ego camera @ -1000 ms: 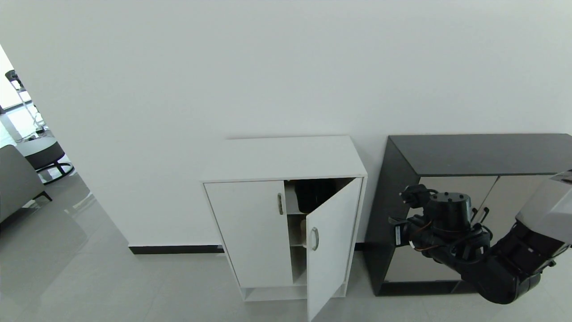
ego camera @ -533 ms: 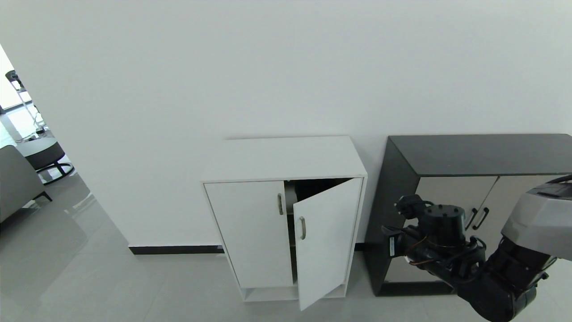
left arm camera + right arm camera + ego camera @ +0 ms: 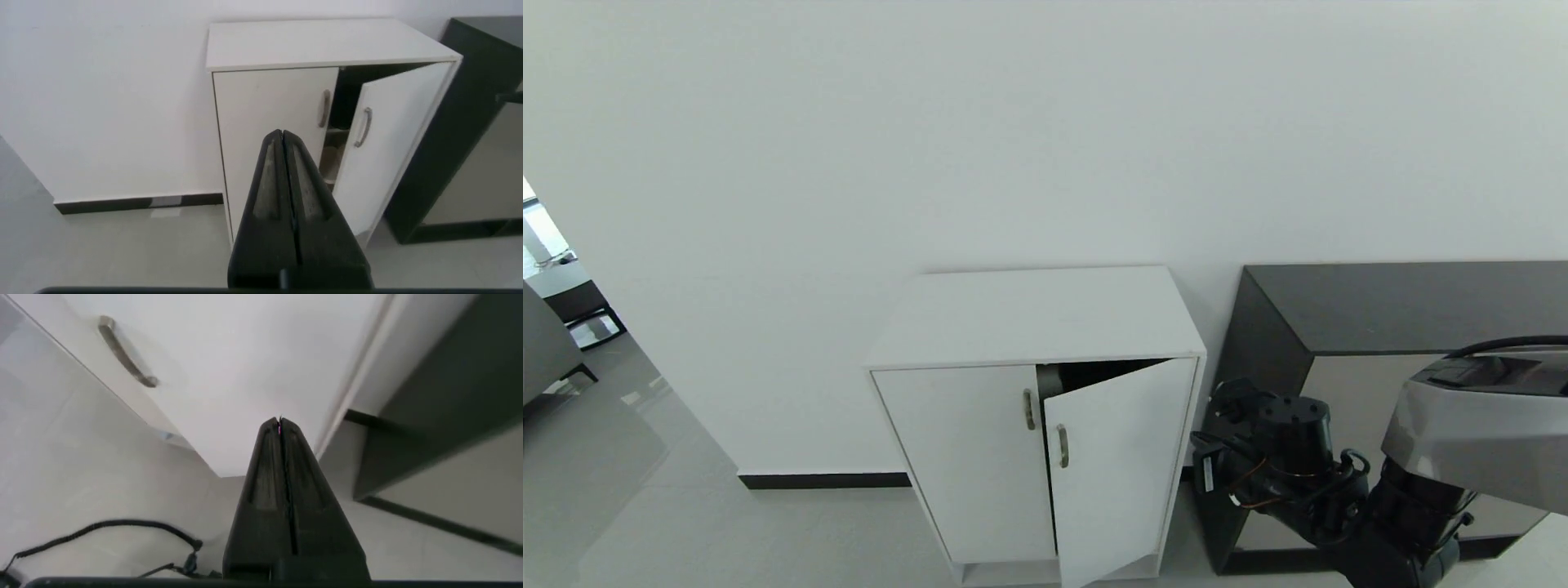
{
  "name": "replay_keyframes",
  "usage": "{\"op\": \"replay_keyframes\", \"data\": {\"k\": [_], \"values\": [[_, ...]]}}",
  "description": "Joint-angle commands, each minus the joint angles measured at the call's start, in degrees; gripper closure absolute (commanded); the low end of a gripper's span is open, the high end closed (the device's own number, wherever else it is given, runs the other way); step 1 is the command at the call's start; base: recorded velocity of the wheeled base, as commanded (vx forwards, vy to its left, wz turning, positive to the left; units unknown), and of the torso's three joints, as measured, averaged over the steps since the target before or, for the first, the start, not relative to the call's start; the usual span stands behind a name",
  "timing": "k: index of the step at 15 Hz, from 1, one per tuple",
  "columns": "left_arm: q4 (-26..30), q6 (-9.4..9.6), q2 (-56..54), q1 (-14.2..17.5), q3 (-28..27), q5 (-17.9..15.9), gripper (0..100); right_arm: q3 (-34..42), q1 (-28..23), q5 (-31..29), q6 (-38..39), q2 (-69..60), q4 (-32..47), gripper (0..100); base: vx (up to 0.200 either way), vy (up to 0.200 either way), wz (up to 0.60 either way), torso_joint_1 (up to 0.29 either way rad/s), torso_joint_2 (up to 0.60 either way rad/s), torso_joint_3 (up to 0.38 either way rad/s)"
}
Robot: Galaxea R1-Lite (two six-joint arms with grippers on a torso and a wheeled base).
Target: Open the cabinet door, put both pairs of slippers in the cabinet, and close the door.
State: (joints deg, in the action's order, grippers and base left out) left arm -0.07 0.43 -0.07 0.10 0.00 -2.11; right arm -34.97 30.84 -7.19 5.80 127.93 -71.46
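Against the white wall, the white two-door wooden cabinet point(image 3: 1029, 314) stands with its left door point(image 3: 964, 457) shut. Its right door point(image 3: 1119, 465) is ajar, with a dark gap at the top. The right claw point(image 3: 282, 425), fingers pressed together, is close to that door's outer face; whether it touches, I cannot tell. The left claw point(image 3: 283, 135), pressed together and empty, hangs well in front of the cabinet. A black sideboard point(image 3: 1405, 302) stands just beside the cabinet's hinge side.

Cabinet point(image 3: 1029, 314) left of sideboard point(image 3: 1405, 302)
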Motion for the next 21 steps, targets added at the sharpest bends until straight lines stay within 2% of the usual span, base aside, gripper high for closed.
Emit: {"op": "replay_keyframes", "data": {"k": [1,6,21], "values": [[-0.01,0.01,0.07,0.08,0.00,0.00,100,-0.27,0.80,-0.01,0.09,0.83,0.01,100,0.200,0.000,0.00,0.002,0.01,0.002],[-0.01,0.01,0.07,0.08,0.00,0.00,100,-4.22,4.31,0.07,3.87,5.14,-0.17,100,0.040,0.000,0.00,0.000,0.00,0.000],[-0.01,0.10,0.07,0.08,0.00,0.00,100,-21.71,3.79,-0.45,5.71,16.92,0.89,100,0.000,0.000,0.00,0.000,0.00,0.000]]}}
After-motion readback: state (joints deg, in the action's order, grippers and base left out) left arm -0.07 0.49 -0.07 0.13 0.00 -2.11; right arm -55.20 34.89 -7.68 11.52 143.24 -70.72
